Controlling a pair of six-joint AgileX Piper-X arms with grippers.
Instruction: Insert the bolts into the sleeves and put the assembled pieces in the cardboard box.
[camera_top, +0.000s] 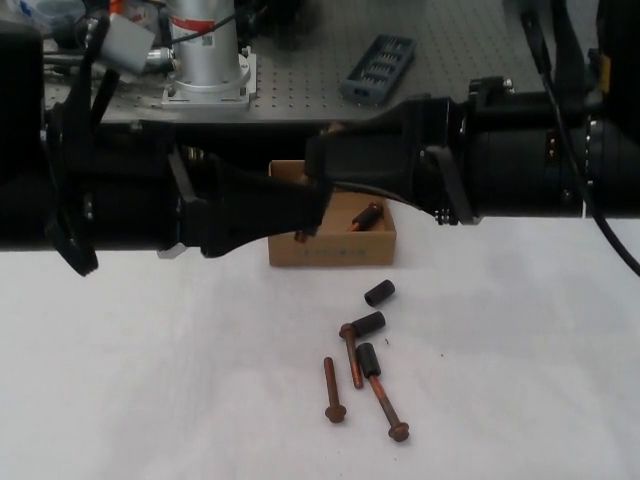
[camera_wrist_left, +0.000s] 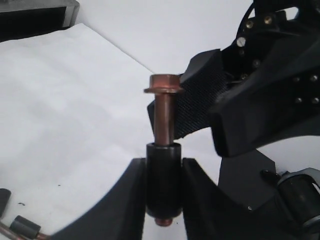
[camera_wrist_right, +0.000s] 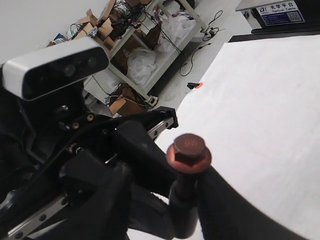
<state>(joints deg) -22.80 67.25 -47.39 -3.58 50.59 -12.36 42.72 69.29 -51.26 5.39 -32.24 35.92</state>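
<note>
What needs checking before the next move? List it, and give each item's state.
1. Grip of the left gripper on the sleeve: ok, shut on it.
2. Is the bolt through the sleeve: ok, its tip shows past the far end.
3. Is the right gripper free of the bolt: cannot tell.
4. Room in the cardboard box: ok, bare floor beside the piece inside.
5. All parts assembled: not ok, a loose sleeve and a loose bolt lie on the bench.

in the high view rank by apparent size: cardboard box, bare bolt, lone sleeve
1. cardboard box
2. bare bolt
3. lone sleeve
The bolt lies nearer the camera, but looks clearly longer than the sleeve.
</note>
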